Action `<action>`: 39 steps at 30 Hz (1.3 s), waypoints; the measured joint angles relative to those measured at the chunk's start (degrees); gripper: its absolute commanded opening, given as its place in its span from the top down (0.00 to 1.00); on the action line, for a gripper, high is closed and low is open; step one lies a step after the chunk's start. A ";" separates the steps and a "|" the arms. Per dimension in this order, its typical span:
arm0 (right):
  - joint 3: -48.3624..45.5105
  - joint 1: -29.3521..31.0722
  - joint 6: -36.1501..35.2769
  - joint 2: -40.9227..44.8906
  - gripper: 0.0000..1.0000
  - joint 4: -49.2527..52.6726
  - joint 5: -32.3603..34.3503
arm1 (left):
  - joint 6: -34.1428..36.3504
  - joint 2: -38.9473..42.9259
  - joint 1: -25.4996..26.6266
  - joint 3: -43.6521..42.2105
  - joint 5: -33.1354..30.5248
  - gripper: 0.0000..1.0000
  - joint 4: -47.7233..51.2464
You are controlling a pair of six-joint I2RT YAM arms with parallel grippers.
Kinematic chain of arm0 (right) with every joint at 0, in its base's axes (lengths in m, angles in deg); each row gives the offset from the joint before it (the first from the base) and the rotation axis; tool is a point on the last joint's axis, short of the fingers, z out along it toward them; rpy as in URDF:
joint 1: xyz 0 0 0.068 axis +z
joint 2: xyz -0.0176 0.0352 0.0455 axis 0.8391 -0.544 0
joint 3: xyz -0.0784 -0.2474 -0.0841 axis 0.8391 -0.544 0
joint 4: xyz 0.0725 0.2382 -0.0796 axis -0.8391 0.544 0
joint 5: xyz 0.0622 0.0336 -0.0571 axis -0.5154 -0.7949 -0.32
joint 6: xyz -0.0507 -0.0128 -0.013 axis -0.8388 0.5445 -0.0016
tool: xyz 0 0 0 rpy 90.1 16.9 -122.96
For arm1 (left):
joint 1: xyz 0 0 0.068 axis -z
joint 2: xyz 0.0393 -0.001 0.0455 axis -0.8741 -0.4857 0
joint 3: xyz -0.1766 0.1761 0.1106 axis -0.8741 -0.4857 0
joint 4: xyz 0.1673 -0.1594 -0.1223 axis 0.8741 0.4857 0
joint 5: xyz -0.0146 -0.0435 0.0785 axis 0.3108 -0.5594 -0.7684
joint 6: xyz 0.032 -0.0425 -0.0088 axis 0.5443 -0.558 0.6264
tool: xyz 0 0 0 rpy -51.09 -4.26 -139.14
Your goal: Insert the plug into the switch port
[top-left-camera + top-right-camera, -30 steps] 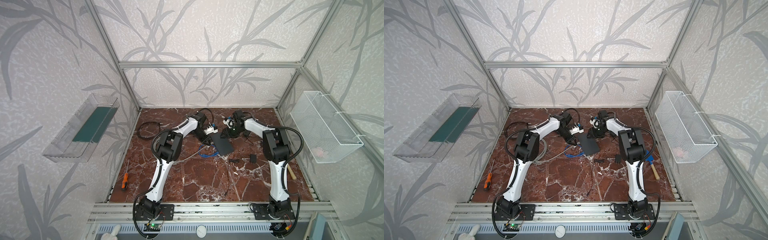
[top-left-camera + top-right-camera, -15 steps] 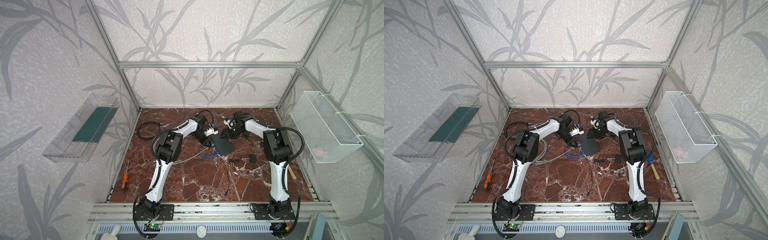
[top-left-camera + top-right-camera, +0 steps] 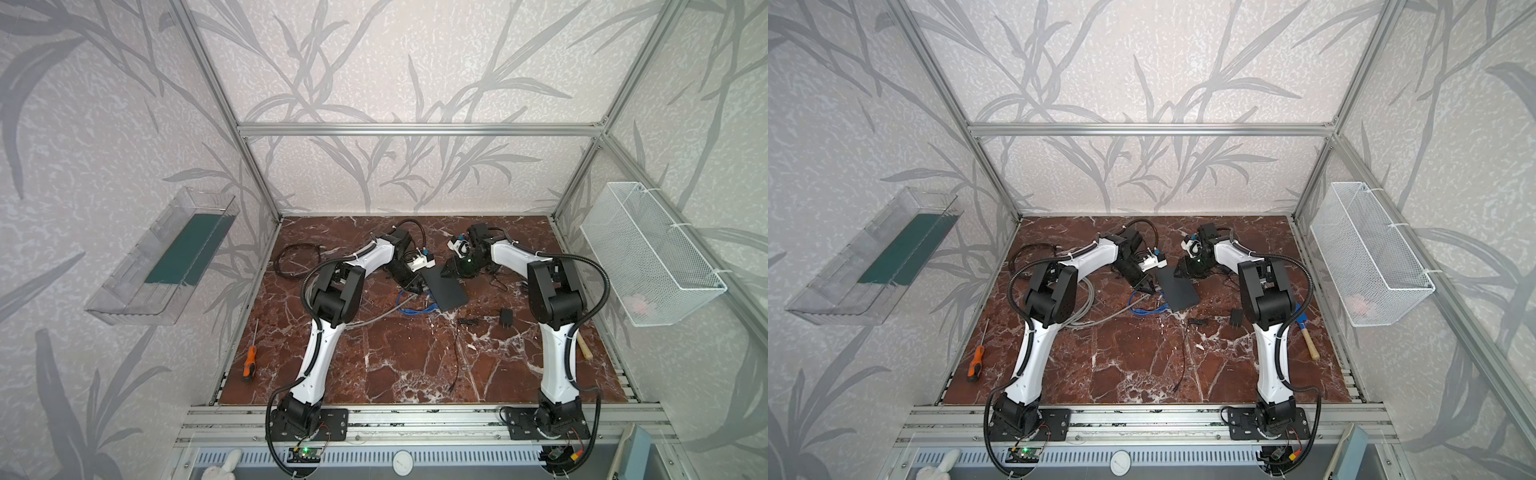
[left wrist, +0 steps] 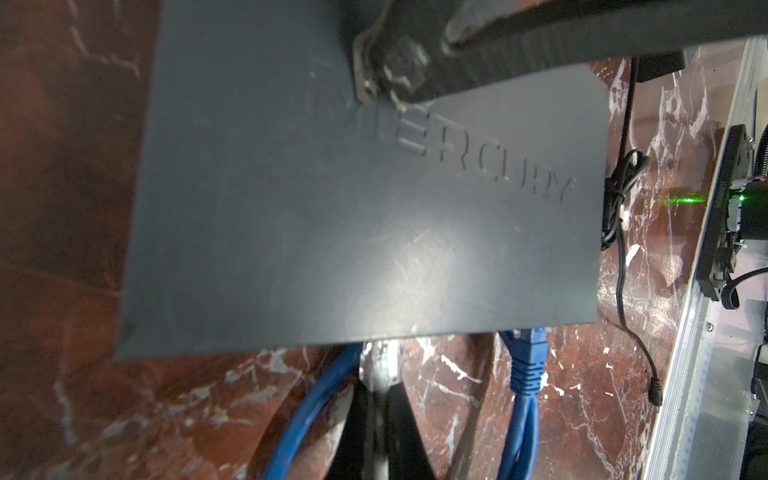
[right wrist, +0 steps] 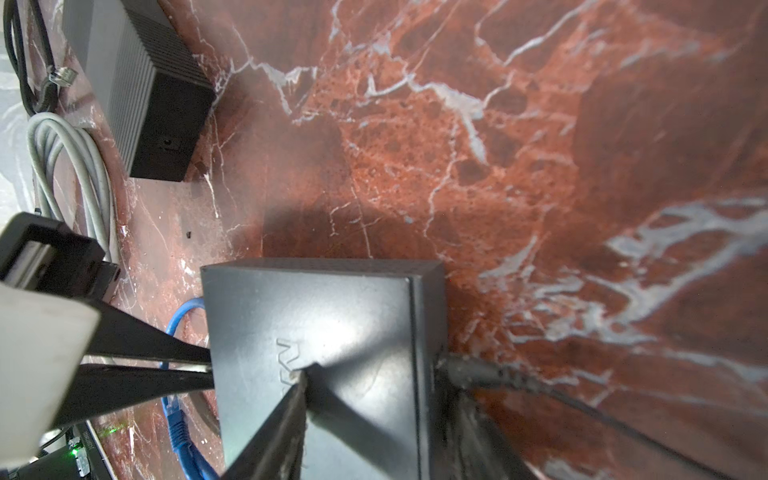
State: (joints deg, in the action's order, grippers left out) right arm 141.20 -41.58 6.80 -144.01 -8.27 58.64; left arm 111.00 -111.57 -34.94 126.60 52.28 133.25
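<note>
- Nearest, well in front of the switch (image 3: 445, 286), a thin black lead (image 3: 456, 357) and a small black adapter (image 3: 506, 319) lie loose on the table (image 3: 374, 374), out of the working area. An orange-handled screwdriver (image 3: 249, 362) lies well off to the switch's left.
- A blue cable (image 3: 411, 308) loops just in front of the switch. Its blue plug (image 4: 528, 349) already sits in one socket of the front face, so that one is taken.
- The plug (image 4: 380, 358), clear-bodied, is at the same face just beside the blue one, with its nose at a port. The lid's overhang hides how deep it sits.
- The left gripper (image 5: 205, 368) is pinched tight on the plug just behind its head, probably to keep it stiff and lined up with the port.
- The switch lies flat and askew.
- At its rear, the right gripper (image 3: 449, 271) stands half-wide astride the top edge, with one finger (image 5: 297, 386) pressing the lid. This likely stops the switch sliding back under the push. I cannot tell whether it truly clamps.
- A power lead (image 5: 469, 372) enters the rear face beside it.
- Farthest, a black cable coil (image 3: 297, 259) lies well behind and to the switch's left.
</note>
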 measured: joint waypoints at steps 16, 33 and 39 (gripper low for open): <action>-0.15 -0.07 0.07 0.04 0.45 -0.17 -0.13 | -1.70 0.98 -0.20 -1.09 -1.25 0.98 -2.08; -0.74 -0.17 1.11 0.24 0.46 -0.94 -0.26 | -3.26 2.73 0.63 -3.34 -1.66 0.99 -3.63; -1.18 -0.22 1.49 0.48 0.47 -1.20 -0.37 | -4.42 3.80 0.74 -4.37 -1.73 0.99 -6.29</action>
State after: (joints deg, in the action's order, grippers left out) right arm 140.02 -41.80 8.28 -143.53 -9.48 58.26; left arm 106.59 -107.76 -34.20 122.22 50.56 126.96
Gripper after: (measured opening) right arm 0.537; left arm 0.067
